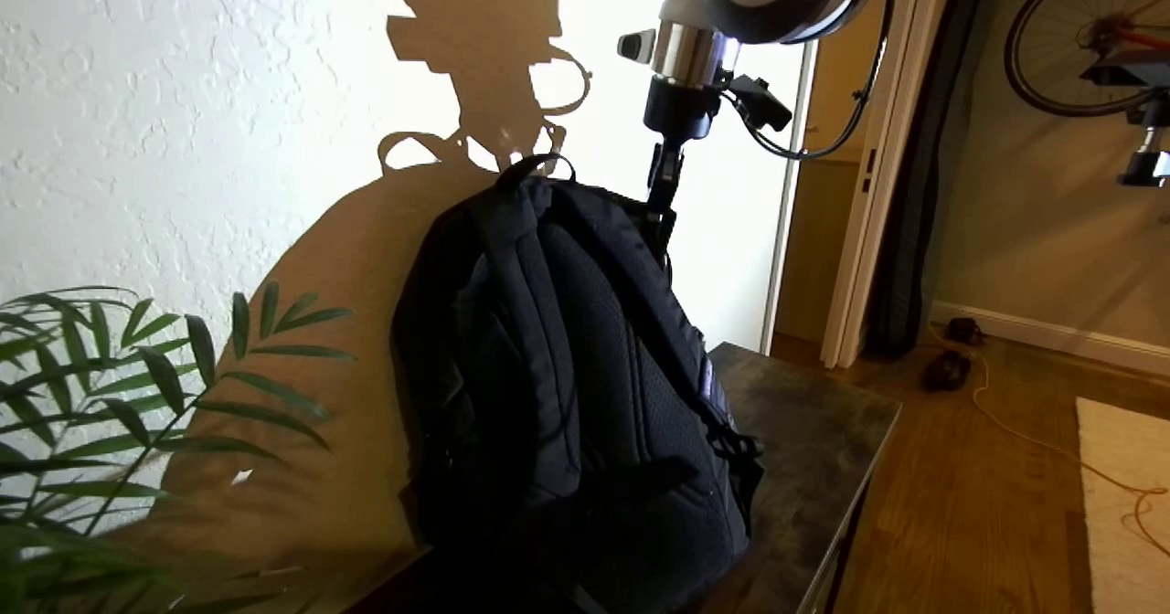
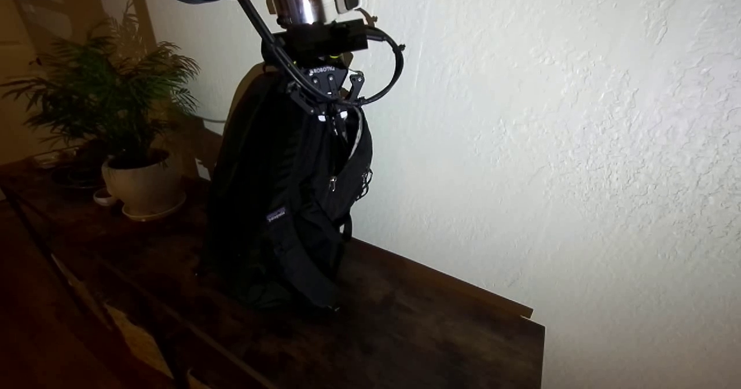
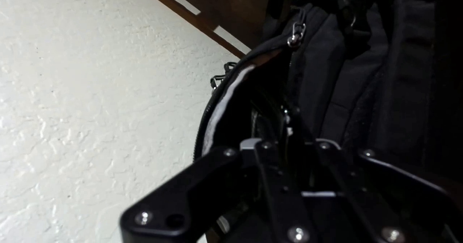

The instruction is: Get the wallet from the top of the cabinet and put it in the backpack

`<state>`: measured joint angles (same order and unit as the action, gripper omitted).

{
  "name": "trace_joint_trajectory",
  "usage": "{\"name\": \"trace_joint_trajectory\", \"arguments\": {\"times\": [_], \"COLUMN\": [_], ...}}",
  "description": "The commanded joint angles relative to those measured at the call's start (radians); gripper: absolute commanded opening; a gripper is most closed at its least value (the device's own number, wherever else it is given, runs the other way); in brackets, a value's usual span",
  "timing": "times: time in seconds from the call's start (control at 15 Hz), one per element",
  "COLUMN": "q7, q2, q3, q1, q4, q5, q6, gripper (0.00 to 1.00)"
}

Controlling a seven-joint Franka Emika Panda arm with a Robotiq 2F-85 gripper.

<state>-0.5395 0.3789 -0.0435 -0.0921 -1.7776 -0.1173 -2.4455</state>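
The gripper (image 2: 337, 127) pointed down into the open backpack (image 2: 272, 175); whether it pinched something, I could not tell.

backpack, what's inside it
The gripper reaches into the open backpack, where the wrist view shows a pale strip along one side. Deeper in is dark and partly covered by the gripper, so I can't make out any wallet there.
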Motion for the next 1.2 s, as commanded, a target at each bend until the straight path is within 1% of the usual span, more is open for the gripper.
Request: {"name": "trace_joint_trajectory", "arguments": {"times": [0.0,0.2,0.47,0.73,0.8,0.87,0.93,1.13], "q7": [-0.098,-0.242,-0.407,-0.45,-0.435,-0.438,-0.433,-0.435], "q2": [0.024,0.057,0.12,0.166,0.168,0.164,0.155,0.127], "q3": [-0.041,-0.076,-0.109,-0.099,-0.091,-0.093,-0.093,-0.098], "q1": [-0.027,-0.062,-0.107,-0.111,-0.105,-0.107,-0.106,-0.115], "q4": [0.031,0.046,0.086,0.12,0.124,0.123,0.12,0.111], "q5": [0.056,0.127,0.229,0.246,0.239,0.24,0.242,0.26], "q6": [0.027,0.004,0.025,0.053,0.056,0.059,0.065,0.072], "gripper": [0.04,0.04,0.04,0.05,0.42,0.44,0.48,0.68]}}
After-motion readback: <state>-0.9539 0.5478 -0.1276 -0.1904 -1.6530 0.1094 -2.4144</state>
